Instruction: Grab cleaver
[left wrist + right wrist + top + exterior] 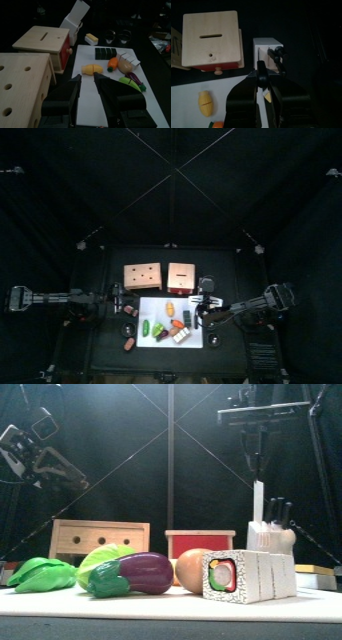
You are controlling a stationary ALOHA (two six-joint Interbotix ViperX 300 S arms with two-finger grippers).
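Counter (227,263) is crowded. The white board (167,343) of toy food sits at the front, with two wooden boxes (142,277) behind it. The knife block (271,539) is at the right rear, just beside the red-fronted box.

Cleaver (258,502) stands upright in the knife block, its pale blade sticking up above the dark handles (278,511) next to it. It is already grabbed by the handle.

Risks:
- The block looks light, so a crooked pull may tip it or shove it into the box.
- Pulling at an angle may lift the whole block.

Right end effector (260,74) hangs high over the block, pointing down. Its jaws are closed on the cleaver's handle.

Left end effector (88,82) hovers at the left edge of the board, jaws apart and empty.
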